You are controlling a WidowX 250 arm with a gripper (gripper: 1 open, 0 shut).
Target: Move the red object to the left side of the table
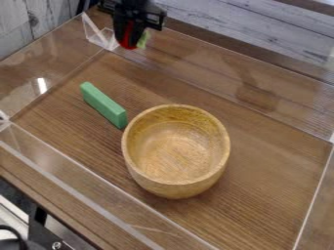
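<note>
Gripper (128,37) has the red object (129,39) pinched at the table's far left, so I'd call this the placing step. Next up: lower gently, then let go.

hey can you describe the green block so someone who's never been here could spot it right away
On the brown tabletop, find the big round wooden bowl. Just beyond its rim, toward the picture's left, lies the green block: solid, straight-edged and longer than wide.
</note>
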